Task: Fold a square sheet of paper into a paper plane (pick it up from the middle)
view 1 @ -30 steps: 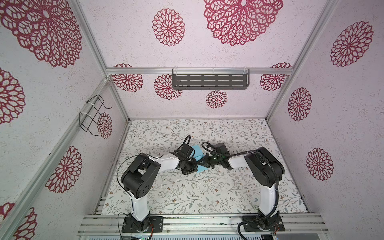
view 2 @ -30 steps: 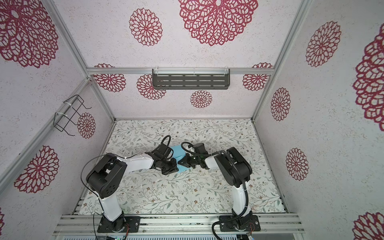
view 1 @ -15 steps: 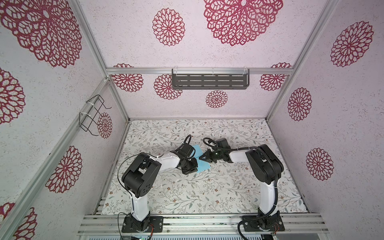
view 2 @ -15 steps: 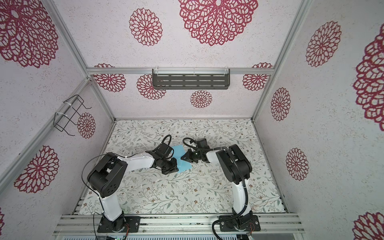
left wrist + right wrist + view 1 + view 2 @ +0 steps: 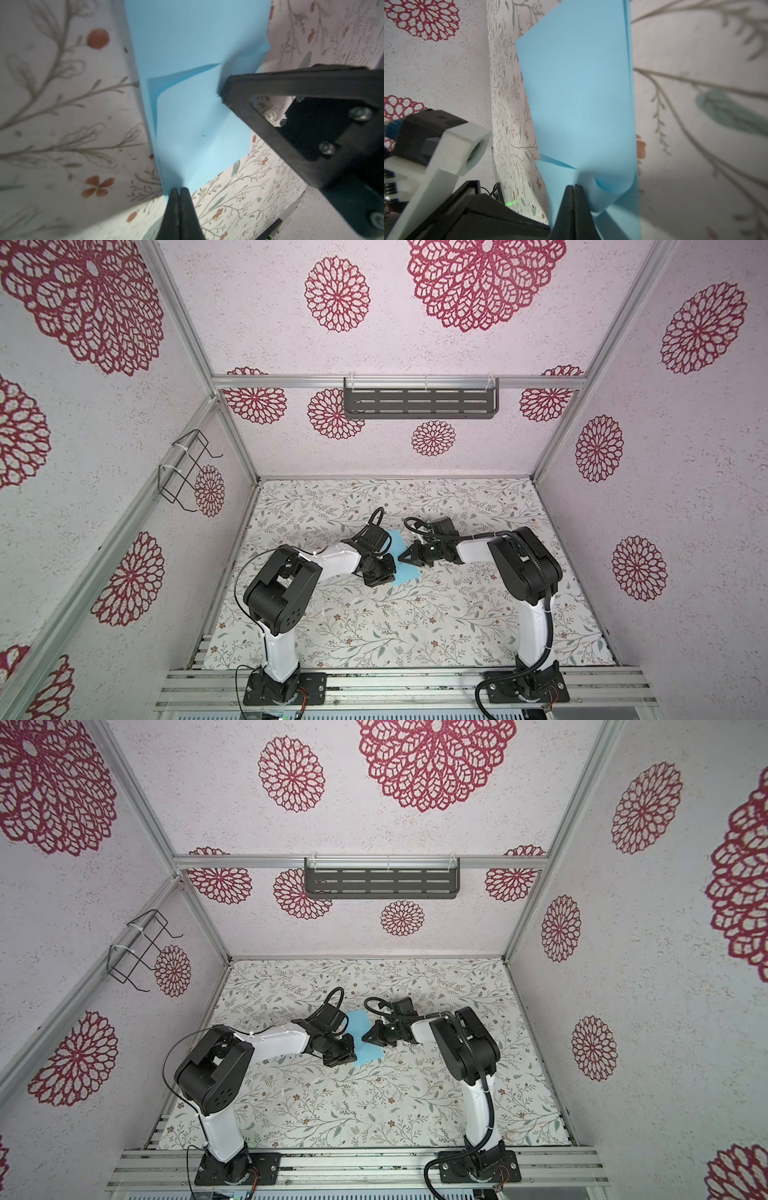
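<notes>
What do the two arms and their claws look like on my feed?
Both the left arm and right arm have white links between bulky black joints. A black cable loops at each wrist; a ribbed hose runs up the right arm. The left claw and right claw are black, tapering to slim tips; silver screws stud the right one.

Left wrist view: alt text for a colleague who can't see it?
The left end effector is shut on an edge of the light-blue paper, over the floral tabletop. The right end effector presses on its buckled middle.
</notes>
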